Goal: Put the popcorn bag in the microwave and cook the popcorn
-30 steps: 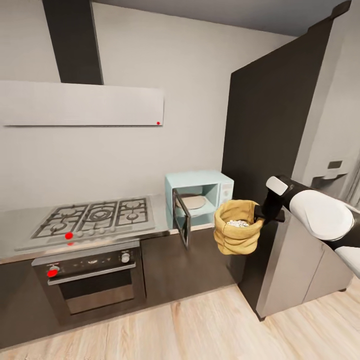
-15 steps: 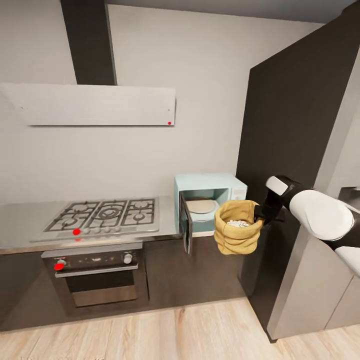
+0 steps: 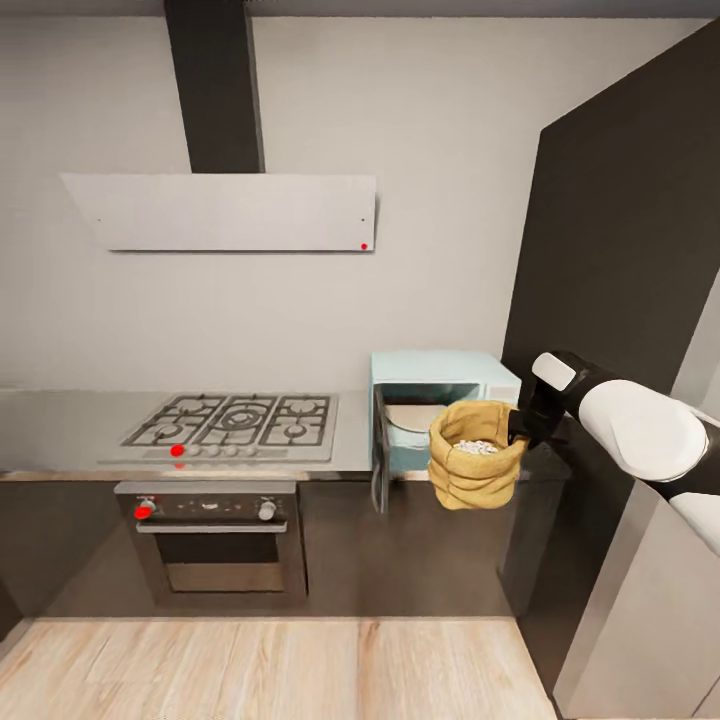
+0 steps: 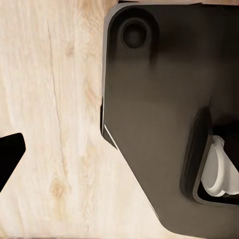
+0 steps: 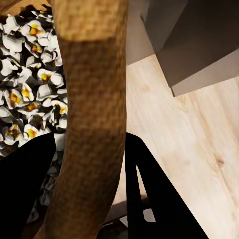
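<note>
One end effector, your right one [image 3: 518,428], pinches the thick rolled rim of the popcorn bag [image 3: 476,468]. In the right wrist view its two dark fingers [image 5: 149,194] sit on both sides of that rim [image 5: 92,119], with the popcorn [image 5: 27,84] heaped inside the bag. You hold the bag up in the air, above the wood floor [image 3: 280,670]. Just behind it stands the microwave [image 3: 445,400] on the desk [image 3: 60,435], with its door [image 3: 380,465] swung open. Further left, the gas hob [image 3: 235,425] lies on the desk over the steel oven [image 3: 220,540]. On the wall above hangs the white hood [image 3: 225,212]. Your left end effector is empty.
</note>
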Controlling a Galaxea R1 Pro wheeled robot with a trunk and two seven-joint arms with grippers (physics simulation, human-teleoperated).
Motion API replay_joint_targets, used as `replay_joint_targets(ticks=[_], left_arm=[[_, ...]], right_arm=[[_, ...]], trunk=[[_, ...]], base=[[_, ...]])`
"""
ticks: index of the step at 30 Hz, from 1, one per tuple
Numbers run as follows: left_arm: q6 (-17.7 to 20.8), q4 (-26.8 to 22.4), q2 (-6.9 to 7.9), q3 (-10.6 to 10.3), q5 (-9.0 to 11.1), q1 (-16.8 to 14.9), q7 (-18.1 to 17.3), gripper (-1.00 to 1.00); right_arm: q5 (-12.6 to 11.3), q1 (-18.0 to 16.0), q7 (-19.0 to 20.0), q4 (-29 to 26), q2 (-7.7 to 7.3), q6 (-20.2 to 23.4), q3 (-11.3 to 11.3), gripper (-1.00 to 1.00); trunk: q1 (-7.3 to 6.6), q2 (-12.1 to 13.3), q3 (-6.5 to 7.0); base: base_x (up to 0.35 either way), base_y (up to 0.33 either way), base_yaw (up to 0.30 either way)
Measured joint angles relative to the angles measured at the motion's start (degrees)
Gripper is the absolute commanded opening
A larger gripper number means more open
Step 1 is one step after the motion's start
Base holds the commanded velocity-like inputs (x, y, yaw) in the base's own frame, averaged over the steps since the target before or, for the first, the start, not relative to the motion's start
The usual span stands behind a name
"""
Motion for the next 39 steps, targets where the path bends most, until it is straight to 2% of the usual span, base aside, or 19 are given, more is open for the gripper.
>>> replay_joint_targets(ticks=[21, 31, 34, 36, 39], left_arm=[[0.0, 0.0, 0.0, 0.0, 0.0, 0.0, 0.0, 1.0], [-0.1, 0.0, 0.01, 0.0, 0.0, 0.0, 0.0, 1.0], [0.0, 0.1, -0.95, 0.2, 0.0, 0.0, -0.1, 1.0], [0.0, 0.1, -1.03, 0.2, 0.0, 0.0, -0.1, 1.0], [0.0, 0.1, -1.03, 0.2, 0.0, 0.0, -0.1, 1.0]], right_arm=[[0.0, 0.0, 0.0, 0.0, 0.0, 0.0, 0.0, -1.0], [0.0, 0.2, 0.0, 1.1, -0.02, 0.0, 0.0, -1.0], [-0.1, 1.1, 0.6, 2.1, -0.98, -0.8, 0.2, -1.0], [0.0, 1.8, 0.6, 2.0, -1.62, -1.4, 0.2, -1.0], [-0.1, 2.8, 0.6, 1.9, -1.66, -2.3, 0.1, -1.0]], trunk=[[0.0, 0.0, 0.0], [0.0, 0.0, 0.01], [0.0, 0.0, 0.0], [0.0, 0.0, 0.01], [0.0, 0.0, 0.01]], base=[[0.0, -0.224, 0.244], [0.0, -0.149, 0.022], [0.0, 0.0, 0.0], [0.0, 0.0, 0.0], [0.0, 0.0, 0.0]])
